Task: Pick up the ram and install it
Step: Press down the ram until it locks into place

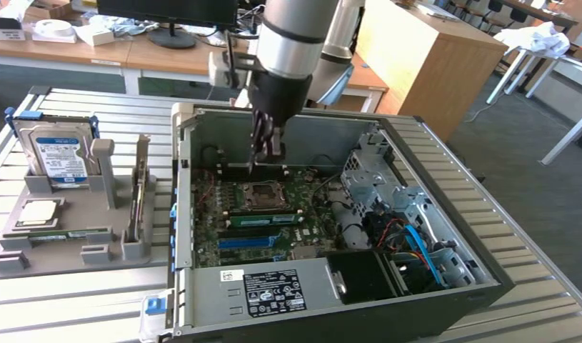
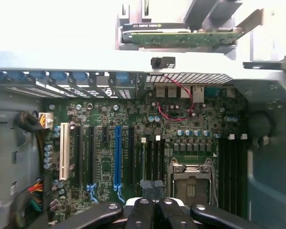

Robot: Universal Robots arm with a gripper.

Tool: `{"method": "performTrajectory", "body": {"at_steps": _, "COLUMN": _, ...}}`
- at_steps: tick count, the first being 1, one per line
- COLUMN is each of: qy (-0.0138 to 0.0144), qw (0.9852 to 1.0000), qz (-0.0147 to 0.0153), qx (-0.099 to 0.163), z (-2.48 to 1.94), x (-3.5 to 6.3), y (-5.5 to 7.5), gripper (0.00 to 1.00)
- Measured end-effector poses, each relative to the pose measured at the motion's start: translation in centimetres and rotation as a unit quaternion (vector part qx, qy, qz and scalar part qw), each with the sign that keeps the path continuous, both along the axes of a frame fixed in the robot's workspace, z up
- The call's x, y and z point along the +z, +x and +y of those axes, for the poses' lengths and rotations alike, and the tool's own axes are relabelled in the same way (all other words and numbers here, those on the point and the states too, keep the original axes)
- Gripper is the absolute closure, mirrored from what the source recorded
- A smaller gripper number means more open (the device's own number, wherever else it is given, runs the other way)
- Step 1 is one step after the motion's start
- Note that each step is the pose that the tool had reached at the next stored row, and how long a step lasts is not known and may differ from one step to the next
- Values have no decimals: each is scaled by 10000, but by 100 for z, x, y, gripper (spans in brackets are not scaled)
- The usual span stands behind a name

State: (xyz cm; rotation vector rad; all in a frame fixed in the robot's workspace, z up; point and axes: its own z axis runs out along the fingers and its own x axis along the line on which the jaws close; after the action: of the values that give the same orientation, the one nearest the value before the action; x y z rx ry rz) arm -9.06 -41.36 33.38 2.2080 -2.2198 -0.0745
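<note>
The ram (image 1: 67,234), a long thin green stick, lies flat in a grey holder (image 1: 71,250) on the exterior view's left, outside the computer case. A similar green stick (image 1: 262,218) stands in a slot on the motherboard (image 2: 100,143), between the processor socket (image 2: 188,179) and a blue slot (image 2: 117,157). My gripper (image 1: 268,153) hangs inside the open case, above the motherboard's far part near the socket. In the wrist view the gripper (image 2: 155,204) is shut, its black fingers (image 2: 142,210) pressed together over the dark memory slots (image 2: 152,160), with nothing seen between them.
The holder also carries a hard drive (image 1: 56,153), a square silver processor (image 1: 38,212) and an upright expansion card (image 1: 138,200). The case walls (image 1: 181,179), a drive cage (image 1: 376,179) and cables (image 1: 415,243) hem the motherboard in. A slatted metal table (image 1: 81,300) bears everything.
</note>
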Motion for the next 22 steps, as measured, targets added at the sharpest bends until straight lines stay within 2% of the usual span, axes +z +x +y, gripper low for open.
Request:
{"method": "performTrajectory", "body": {"at_steps": 6, "qy": -1, "qw": 10000, "qz": 4, "qx": 0, "z": 0, "x": 133, "y": 0, "gripper": 90}}
{"method": "performTrajectory", "body": {"at_steps": 13, "qy": -1, "qw": 10000, "qz": 5, "qx": 2, "z": -1, "x": 136, "y": 6, "gripper": 90}}
{"method": "performTrajectory", "body": {"at_steps": 22, "qy": -1, "qw": 10000, "qz": 6, "qx": 0, "z": -1, "x": 136, "y": 91, "gripper": 90}}
